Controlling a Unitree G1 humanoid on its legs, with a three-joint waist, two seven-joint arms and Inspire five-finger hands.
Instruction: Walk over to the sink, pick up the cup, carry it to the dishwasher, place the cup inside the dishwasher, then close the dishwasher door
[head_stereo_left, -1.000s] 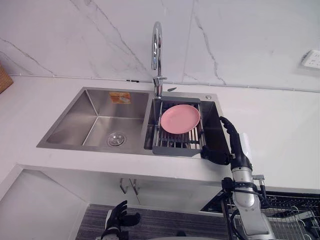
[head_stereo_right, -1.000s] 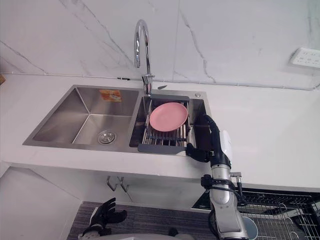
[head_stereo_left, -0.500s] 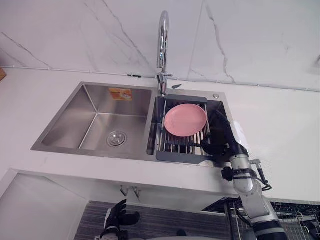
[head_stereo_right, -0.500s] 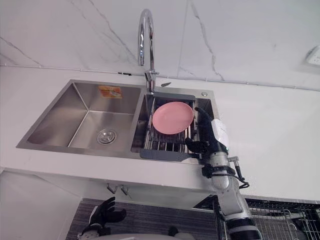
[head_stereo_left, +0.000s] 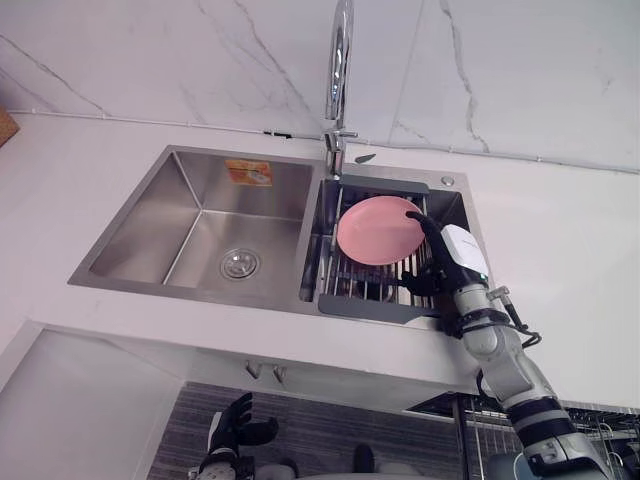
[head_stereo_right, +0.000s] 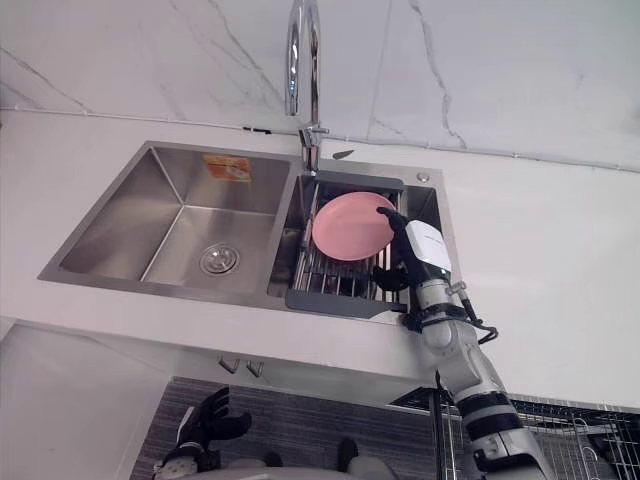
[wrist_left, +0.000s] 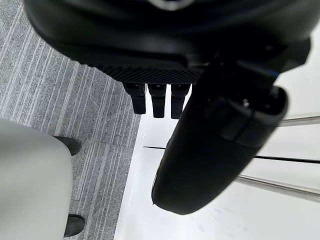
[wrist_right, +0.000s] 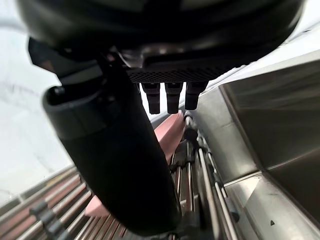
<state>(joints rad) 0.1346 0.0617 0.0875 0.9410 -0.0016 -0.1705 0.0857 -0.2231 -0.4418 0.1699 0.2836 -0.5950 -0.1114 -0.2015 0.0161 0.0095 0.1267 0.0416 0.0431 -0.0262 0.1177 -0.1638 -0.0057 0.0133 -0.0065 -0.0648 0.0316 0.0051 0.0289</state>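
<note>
Over the sink rack (head_stereo_left: 362, 292), beside the pink plate (head_stereo_left: 378, 230) (faucet (head_stereo_left: 340, 70) behind), right robot hand (head_stereo_left: 445, 265) straight-fingered, empty.

Kitchen, steel double sink (head_stereo_left: 200, 235), tall tap (head_stereo_left: 341, 70), marble-look wall (head_stereo_left: 520, 70), white counter (head_stereo_left: 570, 260)

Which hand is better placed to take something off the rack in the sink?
Right. The right hand reaches into the right basin, open, close beside the pink plate on the rack. The left hand hangs low below the counter, over the floor.
</note>
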